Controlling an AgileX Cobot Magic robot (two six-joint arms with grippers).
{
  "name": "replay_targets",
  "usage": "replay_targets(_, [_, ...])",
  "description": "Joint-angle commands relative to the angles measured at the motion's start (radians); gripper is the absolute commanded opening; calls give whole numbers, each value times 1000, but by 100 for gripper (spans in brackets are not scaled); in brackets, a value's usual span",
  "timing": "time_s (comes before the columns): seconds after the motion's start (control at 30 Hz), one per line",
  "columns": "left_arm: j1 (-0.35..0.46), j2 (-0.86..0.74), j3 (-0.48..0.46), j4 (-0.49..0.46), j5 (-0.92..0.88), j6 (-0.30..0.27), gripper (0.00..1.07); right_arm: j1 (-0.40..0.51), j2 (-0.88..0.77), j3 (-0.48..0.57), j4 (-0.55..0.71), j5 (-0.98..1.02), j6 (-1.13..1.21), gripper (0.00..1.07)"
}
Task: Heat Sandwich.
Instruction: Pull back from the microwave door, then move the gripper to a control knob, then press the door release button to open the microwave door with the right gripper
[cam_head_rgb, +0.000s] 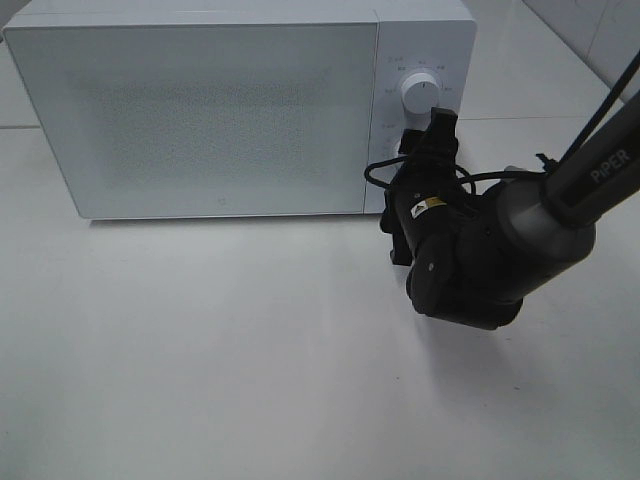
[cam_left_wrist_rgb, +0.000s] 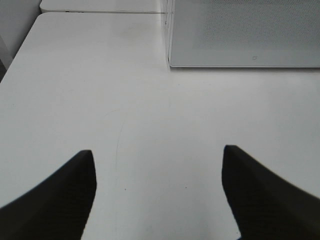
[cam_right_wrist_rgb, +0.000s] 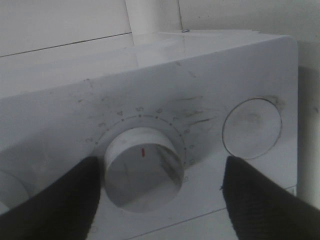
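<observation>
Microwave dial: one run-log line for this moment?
microwave door closed | right gripper open, flanking dial | left gripper open over table | sandwich unseen

Was a white worktop (cam_head_rgb: 250, 360), smooth, with a soft sheen. Carried a white microwave (cam_head_rgb: 200, 110) along the far edge, door shut, front turned toward the near edge. Showed a faint curved hairline mark (cam_left_wrist_rgb: 118, 145) on the bare stretch before the microwave's left end. Ended at a seam (cam_left_wrist_rgb: 100, 12) along the far edge, left of the microwave.
</observation>
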Motion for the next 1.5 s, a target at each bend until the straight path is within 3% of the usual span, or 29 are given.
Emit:
replay_targets(0.03, [-2,-17,3,-3,-8,-5,66,-9,-41,-3,-36,-175,-61,76])
replay_targets(0.37, [-2,-17,3,-3,-8,-5,66,-9,-140,130,-130,-175,-155,76])
replay_targets(0.5, [-2,-17,3,-3,-8,-5,66,-9,-206,235,-227,-175,-178,76])
replay_targets(0.9, [-2,-17,3,-3,-8,-5,66,-9,-354,424,-268,-164,-444,76])
replay_targets(1.27, [-2,-17,3,-3,-8,-5,66,-12,-493,429,-287,70,-786,76])
replay_targets(1.5, [-2,-17,3,-3,-8,-5,66,-51,-590,341,-291,490,-1084,76])
